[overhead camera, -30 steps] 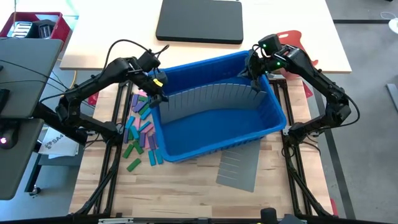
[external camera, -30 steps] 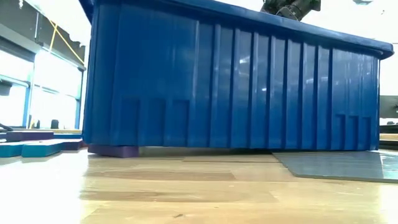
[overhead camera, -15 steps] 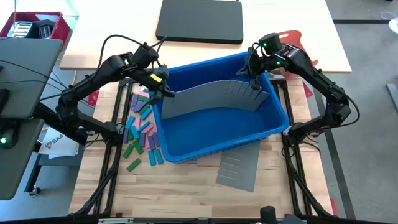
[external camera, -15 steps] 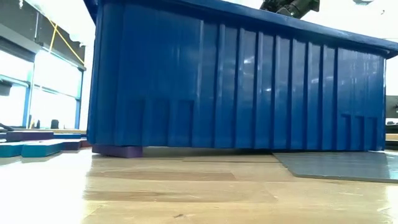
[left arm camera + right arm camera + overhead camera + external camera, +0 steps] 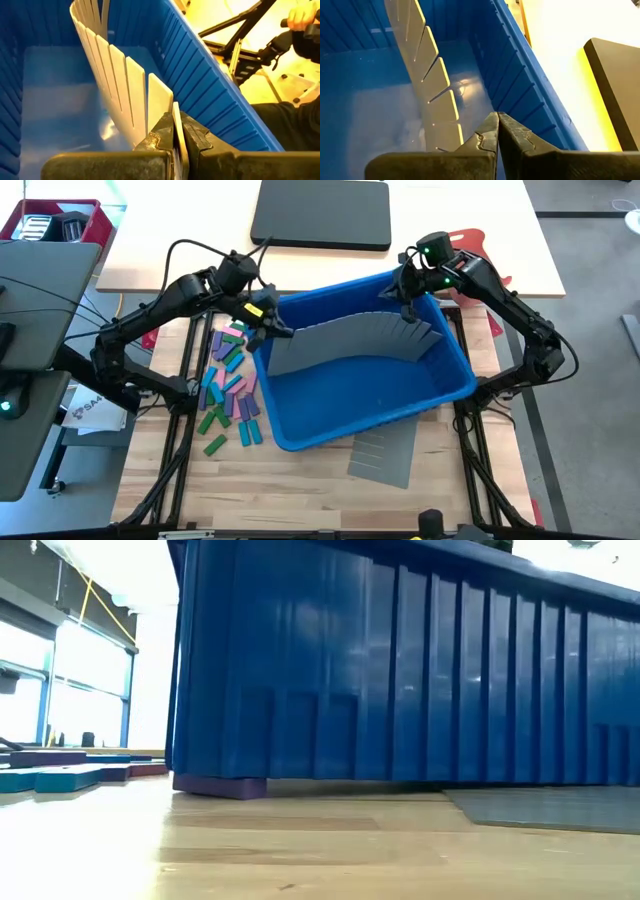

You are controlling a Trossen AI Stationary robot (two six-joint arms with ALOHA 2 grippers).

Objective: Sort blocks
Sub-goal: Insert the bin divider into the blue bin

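Bin: the big blue bin [image 5: 370, 395] has slid toward the right side of the table [image 5: 300, 490] since a moment ago, and its front right corner now sticks out further
Low view: the blue wall fills more of the picture than before, and a purple block [image 5: 220, 786] is tucked under the bin's left bottom edge
Divider: the grey slotted divider sheet [image 5: 350, 343] stands bent in a curve inside the bin, and it has moved along with the bin
Left pincer: the left pincer [image 5: 268, 327] is clamped on the left end of the divider, a thin white edge caught between its fingers in the left wrist view
Right pincer: the right pincer [image 5: 408, 308] is squeezed shut on nothing near the bin's back wall, clear of the divider
Blocks: the blocks [image 5: 228, 385] lie in a loose heap on the table just left of the bin, green, pink, purple and blue, none inside the bin yet
Spare sheet: another grey sheet [image 5: 385, 452] lies flat in front of the bin, partly under it
What it means: I think the arms are still fitting the divider, and the push is dragging the bin, so sorting has not begun
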